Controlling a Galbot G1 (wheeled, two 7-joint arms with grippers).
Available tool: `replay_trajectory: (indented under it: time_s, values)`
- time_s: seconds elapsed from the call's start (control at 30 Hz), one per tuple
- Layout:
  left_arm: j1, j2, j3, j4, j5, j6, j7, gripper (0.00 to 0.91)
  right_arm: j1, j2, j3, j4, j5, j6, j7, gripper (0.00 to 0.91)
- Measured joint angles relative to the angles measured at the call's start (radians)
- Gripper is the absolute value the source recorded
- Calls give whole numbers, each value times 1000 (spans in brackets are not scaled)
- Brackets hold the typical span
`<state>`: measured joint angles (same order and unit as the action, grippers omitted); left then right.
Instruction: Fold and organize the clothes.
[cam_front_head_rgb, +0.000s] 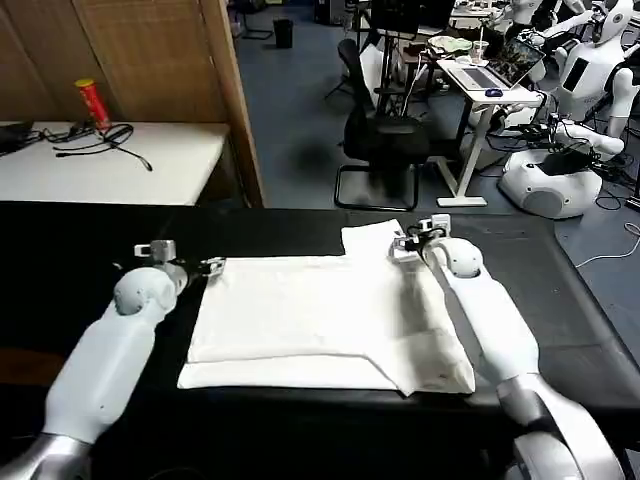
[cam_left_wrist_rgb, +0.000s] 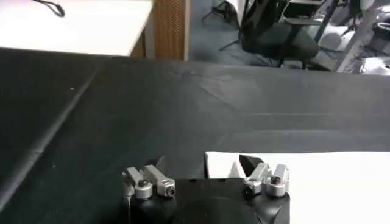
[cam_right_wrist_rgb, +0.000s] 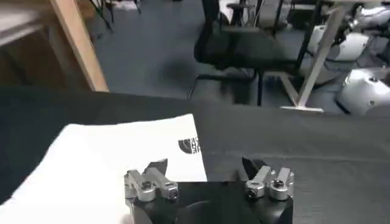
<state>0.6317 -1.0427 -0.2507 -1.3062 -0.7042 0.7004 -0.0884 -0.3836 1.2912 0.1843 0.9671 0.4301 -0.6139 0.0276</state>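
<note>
Black table (cam_front_head_rgb: 90, 240) bears the T-shirt (cam_front_head_rgb: 300, 310); left hand (cam_front_head_rgb: 183, 257) and right hand (cam_front_head_rgb: 420, 232) spread wide at its far corners.

Black table (cam_front_head_rgb: 290, 225) bare beyond T-shirt (cam_front_head_rgb: 320, 320).

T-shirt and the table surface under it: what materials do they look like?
T-shirt: soft white woven or knit fabric, probably cotton, matte; it lies limp in flat folds with soft creased edges, and a dark printed logo shows at one corner in the right wrist view. Table: black, matte, faintly creased covering, likely cloth or a mat over a hard top; the core cannot be told.
</note>
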Motion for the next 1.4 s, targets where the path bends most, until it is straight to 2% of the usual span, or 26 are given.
replay_trajectory:
  time_s: [0.03, 0.13, 0.17, 0.2, 0.23, 0.27, 0.37, 0.53, 0.8, 1.1, 1.4]
  values:
    - [-2, -3, 1, 6, 7, -3, 1, 692, -1, 1, 0, -1, -1, -1, -3, 761]
    - [-8, -13, 1, 20, 13, -12, 2, 546, -5, 3, -3, -3, -4, -3, -9, 644]
    - [-9, -16, 1, 22, 13, -12, 3, 322, -5, 4, -3, -4, -4, -4, -10, 497]
    - [-9, -18, 1, 24, 14, -12, 6, 244, -6, 5, -4, -4, -6, -5, -11, 439]
    - [-9, -19, 1, 25, 16, -12, 9, 195, -8, 7, -4, -4, -8, -5, -12, 302]
    - [-9, -21, 1, 25, 17, -12, 13, 176, -9, 8, -4, -4, -8, -6, -13, 205]
    - [-8, -22, 4, 21, 21, -10, 21, 127, -14, 13, 0, -2, -9, -12, -13, 78]
    - [-4, -22, 8, 13, 21, -7, 27, 88, -24, 17, 16, 2, -12, -12, -13, 39]
    - [0, -18, 5, -17, 37, -18, 28, 39, -65, -7, 45, 74, -14, 87, -19, 0]
    - [42, 19, -25, -139, 43, -20, 8, 29, -183, -95, 67, 330, -12, 97, -44, 0]
    - [196, 82, -83, -357, 43, -9, -3, 29, -392, -223, 111, 645, -12, 18, -23, 0]
